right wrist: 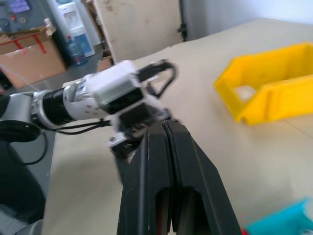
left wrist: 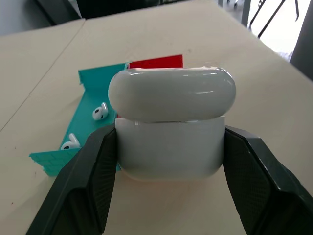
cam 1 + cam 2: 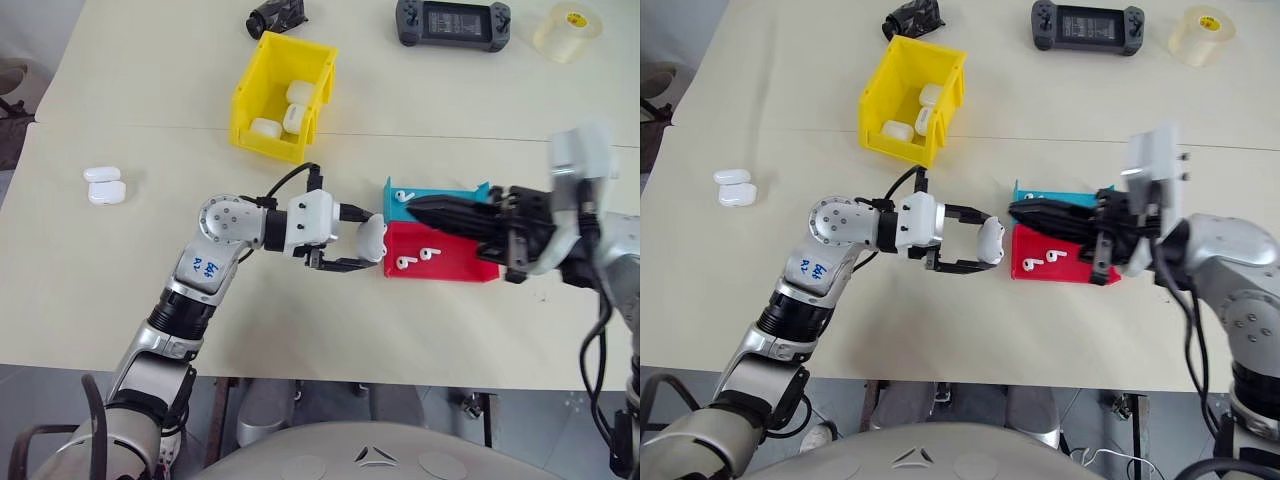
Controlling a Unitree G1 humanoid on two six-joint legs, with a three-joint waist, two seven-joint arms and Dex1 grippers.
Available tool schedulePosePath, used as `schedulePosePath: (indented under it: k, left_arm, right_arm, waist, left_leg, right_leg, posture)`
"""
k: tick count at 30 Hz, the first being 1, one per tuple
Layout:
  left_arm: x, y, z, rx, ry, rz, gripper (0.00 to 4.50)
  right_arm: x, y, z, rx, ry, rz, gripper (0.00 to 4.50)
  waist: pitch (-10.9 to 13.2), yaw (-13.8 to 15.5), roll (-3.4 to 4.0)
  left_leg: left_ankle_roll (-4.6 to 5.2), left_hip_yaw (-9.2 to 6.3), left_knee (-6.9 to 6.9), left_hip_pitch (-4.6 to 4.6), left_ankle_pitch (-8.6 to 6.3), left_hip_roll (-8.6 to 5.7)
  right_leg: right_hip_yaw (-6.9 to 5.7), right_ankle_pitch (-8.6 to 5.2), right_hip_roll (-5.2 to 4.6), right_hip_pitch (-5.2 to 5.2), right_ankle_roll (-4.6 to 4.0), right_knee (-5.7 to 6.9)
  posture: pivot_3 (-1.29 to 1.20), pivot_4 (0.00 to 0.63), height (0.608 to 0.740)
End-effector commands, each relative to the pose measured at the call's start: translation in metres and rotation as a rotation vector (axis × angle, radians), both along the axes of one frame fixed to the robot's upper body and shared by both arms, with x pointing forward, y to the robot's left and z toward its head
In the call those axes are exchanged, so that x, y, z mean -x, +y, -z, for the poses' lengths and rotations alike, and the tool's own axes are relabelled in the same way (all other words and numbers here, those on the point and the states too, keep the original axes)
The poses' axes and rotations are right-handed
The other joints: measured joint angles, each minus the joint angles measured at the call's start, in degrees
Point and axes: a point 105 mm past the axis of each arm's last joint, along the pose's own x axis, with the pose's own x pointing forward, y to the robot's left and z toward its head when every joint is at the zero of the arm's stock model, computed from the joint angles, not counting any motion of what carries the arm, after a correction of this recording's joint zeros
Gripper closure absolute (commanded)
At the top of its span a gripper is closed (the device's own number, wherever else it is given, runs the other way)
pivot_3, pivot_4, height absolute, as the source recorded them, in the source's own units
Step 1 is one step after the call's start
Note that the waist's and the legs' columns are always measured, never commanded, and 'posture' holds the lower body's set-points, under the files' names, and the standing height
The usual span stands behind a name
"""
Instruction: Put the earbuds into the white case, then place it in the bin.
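The white case (image 2: 171, 132) was held in the jaws of the left gripper (image 3: 352, 243), just above the desk (image 3: 120, 290) and right beside the red tray (image 3: 450, 262); its lid looked open. The jaws of the right gripper (image 3: 425, 211) were pressed together on nothing, poised over the blue tray (image 3: 440, 195). The task was judged to be in its early part: 2 earbuds (image 2: 100, 111) lay in the blue tray and another 2 (image 3: 415, 257) in the red tray, so none had yet been loaded into the held case, and the case had yet to be carried to the yellow bin (image 3: 255, 75). At least 3 white cases (image 3: 268, 127) already lay in that bin, and 1 more (image 3: 105, 186) rested on the desk well to the left. Blue handwriting on the left forearm (image 3: 205, 265) could not be read with certainty; a yellow label on the tape roll (image 3: 568, 30) was too small to make out.
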Motion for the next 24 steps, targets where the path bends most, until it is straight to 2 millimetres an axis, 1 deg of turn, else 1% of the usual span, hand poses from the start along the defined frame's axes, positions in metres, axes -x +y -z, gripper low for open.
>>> schedulePosePath:
  k: [1, 4, 6, 11, 13, 14, 17, 21, 22, 24]
  left_arm:
    - [0.002, -0.008, -0.011, -0.024, -0.051, -0.004, 1.7]
    - [0.004, -0.007, -0.012, -0.046, -0.037, -0.006, 1.7]
    - [0.006, -0.005, -0.014, -0.049, -0.041, -0.002, 1.7]
    - [0.011, -0.005, -0.017, -0.037, -0.048, 0.011, 1.7]
    - [0.011, -0.002, -0.019, -0.024, -0.057, 0.014, 1.7]
    - [0.011, 0.002, -0.021, -0.012, -0.058, 0.013, 1.7]
    - [0.01, 0.009, -0.022, 0.002, -0.048, -0.006, 1.7]
    - [0.007, 0.018, -0.023, 0.028, -0.032, -0.059, 1.7]
    - [0.005, 0.024, -0.024, 0.049, -0.018, -0.093, 1.7]
    - [-0.006, 0.04, -0.031, 0.136, 0.006, -0.218, 1.7]
  right_arm:
    - [0.007, 0.021, 0.003, 0.021, 0.001, -0.059, 4.47]
    - [0.004, 0.026, 0.014, 0.037, 0.024, -0.062, 4.47]
    - [-0.002, 0.024, 0.023, 0.069, 0.034, -0.036, 4.47]
    - [-0.012, 0.019, 0.032, 0.087, 0.048, -0.001, 4.47]
    - [-0.016, 0.009, 0.039, 0.104, 0.067, 0.032, 4.47]
    - [-0.018, 0.0, 0.042, 0.102, 0.08, 0.054, 4.47]
    - [-0.018, -0.018, 0.048, 0.103, 0.078, 0.086, 4.47]
    - [-0.017, -0.033, 0.046, 0.058, 0.057, 0.123, 4.47]
    - [-0.014, -0.037, 0.042, 0.038, 0.006, 0.128, 4.47]
    - [-0.015, -0.05, 0.035, 0.01, -0.118, 0.203, 4.47]
  waist:
    - [0.0, 0.0, 0.0]
    - [0.0, 0.2, -0.01]
    - [0.0, 0.1, -0.01]
    - [0.0, 0.1, -0.01]
    - [0.0, 0.0, -0.01]
    - [0.0, 0.0, -0.01]
    - [0.0, 0.1, -0.01]
    - [0.0, 0.1, -0.02]
    - [0.0, 0.0, -0.02]
    - [0.0, 0.1, -0.02]
  left_leg:
    - [0.0, 0.0, 0.0, -0.01, 0.0, -0.02]
    - [0.01, -0.01, 0.02, -0.04, 0.0, -0.05]
    - [0.01, -0.03, 0.03, -0.05, 0.0, -0.09]
    - [0.02, -0.03, 0.03, -0.05, 0.01, -0.11]
    - [0.02, -0.02, 0.04, -0.05, 0.01, -0.08]
    - [0.02, -0.01, 0.04, -0.04, 0.01, -0.07]
    - [0.02, -0.02, 0.04, -0.05, 0.01, -0.09]
    - [0.04, 0.0, 0.04, -0.05, 0.01, -0.1]
    - [0.03, 0.0, 0.04, -0.03, 0.01, -0.08]
    - [0.03, 0.0, 0.05, -0.02, 0.01, -0.03]
  right_leg:
    - [0.0, 0.0, 0.0, -0.01, 0.0, 0.0]
    - [-0.03, 0.0, 0.01, -0.01, 0.0, 0.02]
    - [-0.03, 0.0, 0.0, -0.01, 0.0, 0.04]
    - [-0.02, 0.0, 0.0, -0.01, 0.01, 0.04]
    - [-0.02, 0.0, 0.0, -0.01, 0.01, 0.04]
    - [-0.02, 0.0, 0.01, -0.01, 0.01, 0.05]
    - [-0.03, 0.0, 0.0, 0.0, 0.01, 0.06]
    - [0.01, 0.01, -0.01, 0.0, 0.03, 0.05]
    - [0.01, 0.01, 0.0, 0.0, 0.03, 0.07]
    - [0.01, 0.01, 0.0, 0.0, 0.03, 0.07]
  posture:
    - [0.0, 0.15, 0.74]
    - [0.0, 0.15, 0.74]
    - [0.0, 0.15, 0.74]
    - [0.0, 0.15, 0.74]
    - [0.0, 0.15, 0.74]
    - [0.0, 0.15, 0.74]
    - [0.0, 0.15, 0.74]
    - [0.0, 0.15, 0.74]
    - [0.0, 0.15, 0.74]
    - [0.0, 0.15, 0.74]
